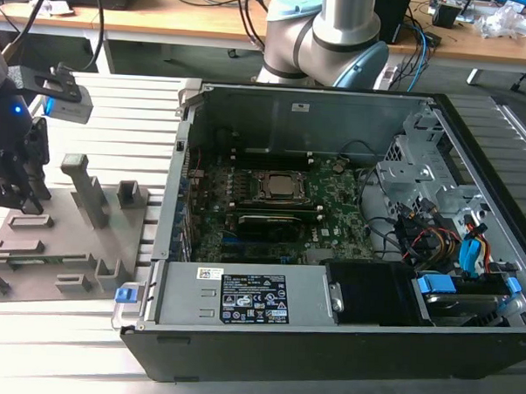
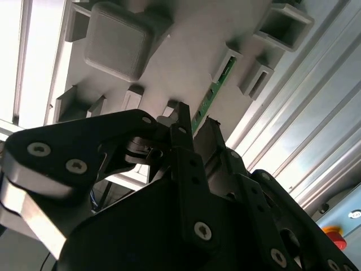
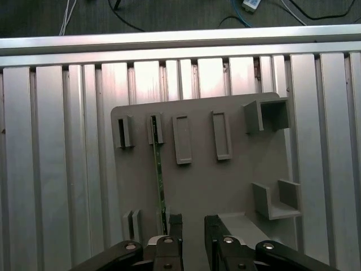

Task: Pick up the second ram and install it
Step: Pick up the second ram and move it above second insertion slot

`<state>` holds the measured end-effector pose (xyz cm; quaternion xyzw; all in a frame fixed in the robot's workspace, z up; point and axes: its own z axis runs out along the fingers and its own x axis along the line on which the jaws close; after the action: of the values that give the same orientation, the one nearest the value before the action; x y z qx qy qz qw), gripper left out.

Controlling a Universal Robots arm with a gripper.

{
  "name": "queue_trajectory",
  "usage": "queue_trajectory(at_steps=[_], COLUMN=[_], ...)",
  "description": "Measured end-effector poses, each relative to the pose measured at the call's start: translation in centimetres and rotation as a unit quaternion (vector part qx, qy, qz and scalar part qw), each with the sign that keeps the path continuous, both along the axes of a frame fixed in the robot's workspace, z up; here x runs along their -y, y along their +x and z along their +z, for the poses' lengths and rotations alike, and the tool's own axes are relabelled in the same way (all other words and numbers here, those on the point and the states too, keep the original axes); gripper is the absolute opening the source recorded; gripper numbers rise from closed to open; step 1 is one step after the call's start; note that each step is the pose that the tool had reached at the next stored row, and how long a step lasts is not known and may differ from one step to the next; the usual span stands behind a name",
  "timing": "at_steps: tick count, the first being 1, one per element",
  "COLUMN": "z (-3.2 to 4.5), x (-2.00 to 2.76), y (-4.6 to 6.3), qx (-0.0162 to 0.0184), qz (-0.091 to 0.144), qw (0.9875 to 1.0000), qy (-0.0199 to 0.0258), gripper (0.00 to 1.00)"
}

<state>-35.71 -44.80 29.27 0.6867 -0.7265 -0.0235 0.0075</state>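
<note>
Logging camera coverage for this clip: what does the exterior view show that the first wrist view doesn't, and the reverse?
Exterior view: the open computer case with its motherboard, and the arm's base. First wrist view: the second ram standing on edge in the holder tray, one end beside the open gripper. Both: tray, gripper above it, slatted table.

black jaws with silver screws; grey-blue arm [image 1: 347, 26]

Place: robotics lab or electronics workshop.
Work surface: slotted aluminium counter [image 1: 64, 345] built of rails.
On it: opened computer case [image 1: 336, 122], motherboard [image 1: 332, 217] exposed; grey fixture tray [image 1: 60, 240].
Behind: robot arm [image 1: 340, 35]; wooden counter [image 1: 166, 18] strewn with cables [image 1: 249, 13].
</note>
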Motion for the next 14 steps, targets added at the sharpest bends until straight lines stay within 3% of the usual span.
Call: queue_trajectory(at_steps=[14], z=[-1.06], x=[0.00], y=[0.0], qx=[0.0000], qz=[0.000], qw=[1.0000], qy=[0.0000], gripper=[0.30])
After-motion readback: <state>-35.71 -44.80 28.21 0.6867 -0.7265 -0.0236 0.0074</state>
